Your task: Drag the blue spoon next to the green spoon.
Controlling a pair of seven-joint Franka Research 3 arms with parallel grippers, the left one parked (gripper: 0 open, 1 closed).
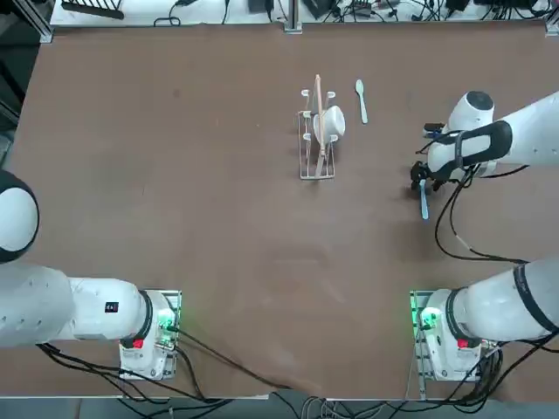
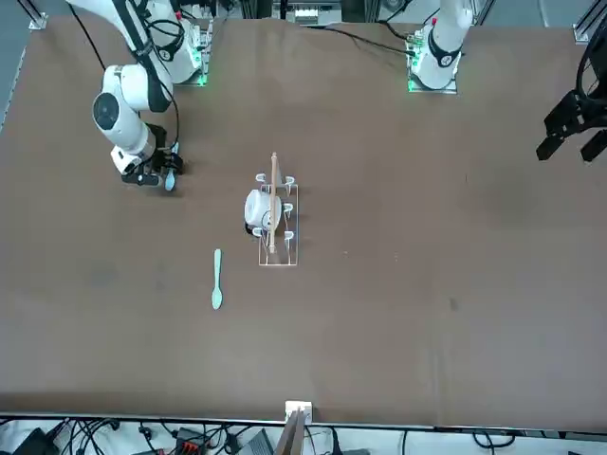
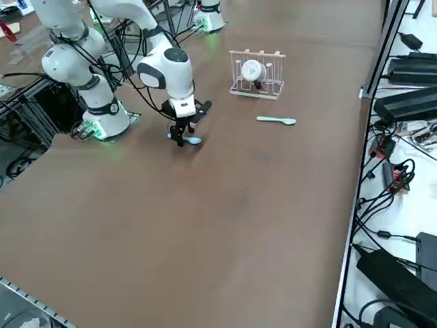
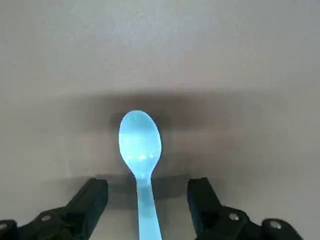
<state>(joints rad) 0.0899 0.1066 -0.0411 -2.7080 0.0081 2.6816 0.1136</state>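
Note:
The blue spoon (image 4: 140,142) lies flat on the brown table (image 1: 218,218) at its right side, also seen from above (image 1: 424,208). My right gripper (image 4: 148,192) is down at the table over it and open. One finger stands on each side of the thin handle just behind the bowl, with a gap on both sides. The bowl pokes out beyond the fingertips (image 3: 193,141). The green spoon (image 1: 361,99) lies farther off toward the far side of the table, just right of the rack, apart from the blue one.
A wire rack (image 1: 319,131) with a white cup (image 1: 330,122) and a wooden top rail stands near the table's middle, left of the green spoon. Cables run along the table's far edge.

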